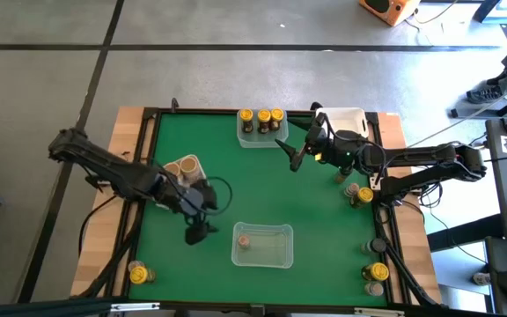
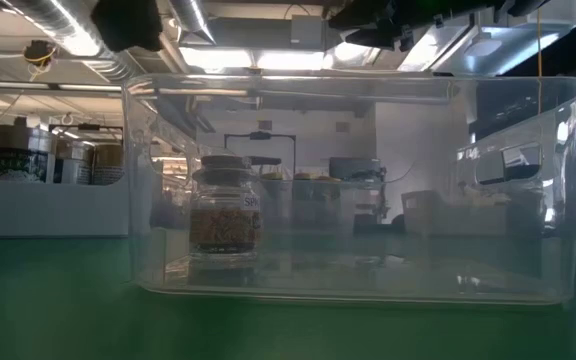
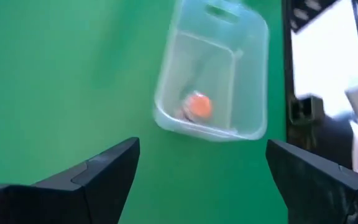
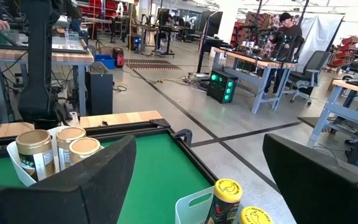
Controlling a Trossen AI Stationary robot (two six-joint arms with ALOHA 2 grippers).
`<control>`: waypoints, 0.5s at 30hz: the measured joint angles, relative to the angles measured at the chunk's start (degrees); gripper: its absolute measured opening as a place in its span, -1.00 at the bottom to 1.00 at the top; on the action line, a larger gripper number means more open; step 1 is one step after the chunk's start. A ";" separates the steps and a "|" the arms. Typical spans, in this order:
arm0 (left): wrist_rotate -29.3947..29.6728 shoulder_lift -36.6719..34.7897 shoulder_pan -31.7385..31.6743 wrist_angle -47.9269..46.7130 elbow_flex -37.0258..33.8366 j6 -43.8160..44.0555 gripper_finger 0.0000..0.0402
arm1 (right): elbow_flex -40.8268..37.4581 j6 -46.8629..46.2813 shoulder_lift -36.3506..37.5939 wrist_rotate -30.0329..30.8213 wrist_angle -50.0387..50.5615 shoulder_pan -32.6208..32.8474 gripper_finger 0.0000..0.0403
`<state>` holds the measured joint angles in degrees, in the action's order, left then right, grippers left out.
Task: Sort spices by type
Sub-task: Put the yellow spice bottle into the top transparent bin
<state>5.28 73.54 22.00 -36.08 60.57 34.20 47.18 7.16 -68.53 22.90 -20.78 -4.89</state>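
Because one pinkish-lidded spice jar (image 3: pixel 197 106) already stood in the clear near tub (image 1: pixel 282 251), the left gripper (image 1: pixel 197 233) hung beside it with fingers apart and empty, while the right gripper (image 1: pixel 294 156) waited open too.

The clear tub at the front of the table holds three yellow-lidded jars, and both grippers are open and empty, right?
Not quite. In the high view that clear tub holds just one jar, with a pinkish-brown lid, not three yellow ones. The left gripper and right gripper are indeed open and empty.
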 joint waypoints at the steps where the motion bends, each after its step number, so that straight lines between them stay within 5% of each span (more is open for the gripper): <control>1: -0.83 1.20 0.83 -0.48 0.41 0.43 0.73 | 0.02 0.02 0.00 0.00 0.00 0.00 0.74; 15: -2.92 12.24 18.05 -18.18 17.20 20.49 0.73 | 0.00 0.22 0.00 0.00 -0.01 0.00 0.74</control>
<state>2.36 85.78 40.06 -54.26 77.77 54.70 47.18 7.38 -68.53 22.90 -20.78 -4.89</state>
